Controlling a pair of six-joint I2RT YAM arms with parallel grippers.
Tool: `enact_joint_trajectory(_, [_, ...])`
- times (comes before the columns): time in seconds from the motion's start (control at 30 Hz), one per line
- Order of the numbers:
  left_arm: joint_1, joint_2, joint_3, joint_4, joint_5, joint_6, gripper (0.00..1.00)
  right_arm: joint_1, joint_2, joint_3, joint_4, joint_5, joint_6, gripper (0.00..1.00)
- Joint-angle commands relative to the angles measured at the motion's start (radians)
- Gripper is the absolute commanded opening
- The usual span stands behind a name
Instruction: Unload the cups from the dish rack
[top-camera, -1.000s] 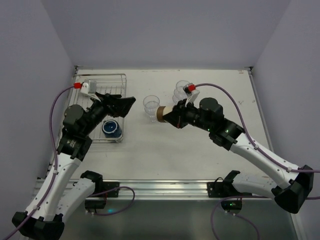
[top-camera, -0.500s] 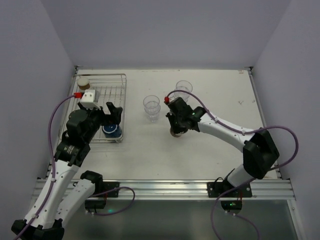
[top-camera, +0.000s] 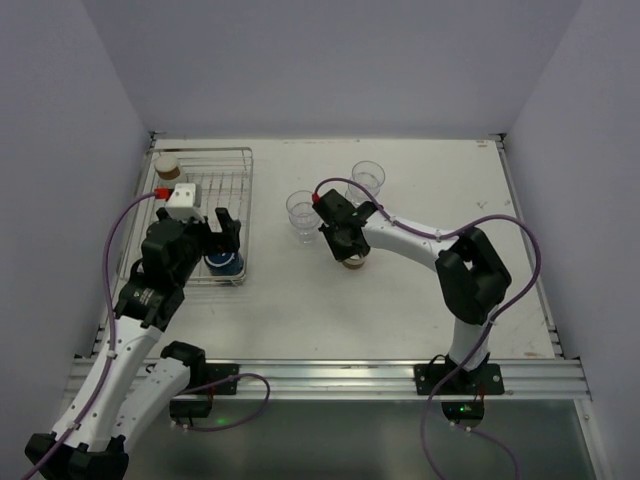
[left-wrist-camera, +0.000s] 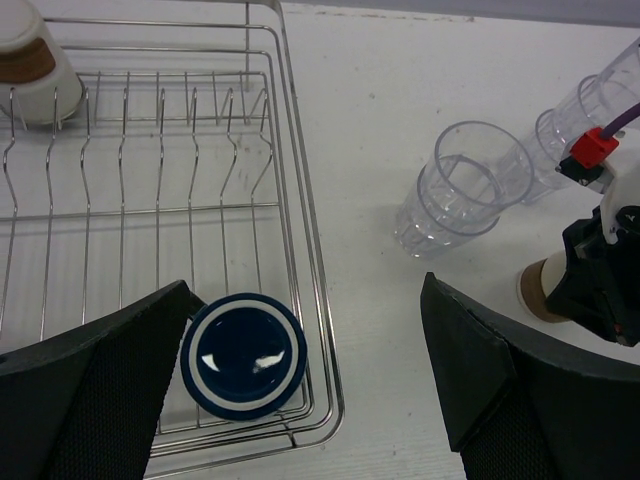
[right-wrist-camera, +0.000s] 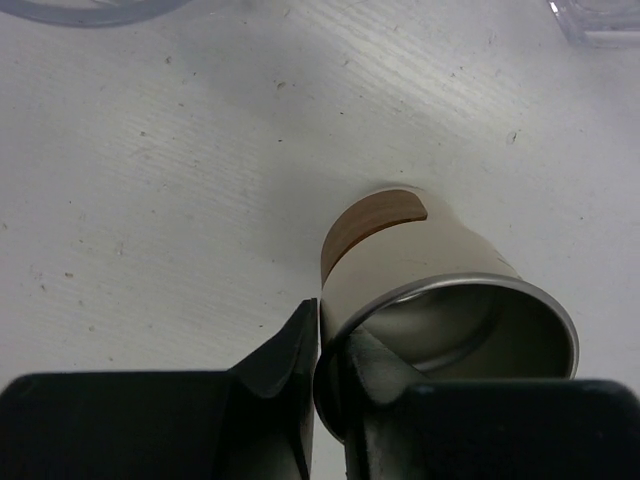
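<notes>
The dish rack occupies the left of the worktop. The left gripper hovers over the rack's lower right corner, jaws spread wide and empty, above the navy cup. At centre frame, the down-pointing right gripper has its jaws pinched on the rim of the tan cup.
</notes>
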Motion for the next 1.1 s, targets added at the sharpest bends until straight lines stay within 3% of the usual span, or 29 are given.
enact_joint_trajectory(0.0, [-0.002,0.013,0.010,0.003,-0.046,0.019,1.00,0.004,-0.010,0.039,-0.030,0.026,-0.025,0.20])
enact_joint_trajectory(0.2, [-0.001,0.077,0.066,-0.002,-0.095,-0.005,1.00,0.006,-0.103,0.016,0.000,-0.018,-0.016,0.45])
enact_joint_trajectory(0.23, [0.001,0.087,0.080,-0.005,-0.099,-0.013,1.00,0.006,-0.154,0.007,0.022,-0.030,-0.013,0.54])
enact_joint_trajectory(0.37, [0.002,0.160,0.164,-0.005,-0.117,-0.043,1.00,0.010,-0.304,-0.051,0.076,-0.081,0.001,0.69])
enact_joint_trajectory(0.57, [0.030,0.349,0.285,0.045,-0.246,-0.066,1.00,0.012,-0.641,-0.273,0.296,-0.187,0.066,0.72])
enact_joint_trajectory(0.77, [0.279,0.565,0.413,0.113,-0.174,-0.106,1.00,0.013,-0.864,-0.491,0.501,-0.271,0.103,0.72])
enact_joint_trajectory(1.07, [0.376,0.876,0.556,0.225,-0.212,-0.057,0.99,0.013,-0.895,-0.545,0.562,-0.334,0.113,0.71])
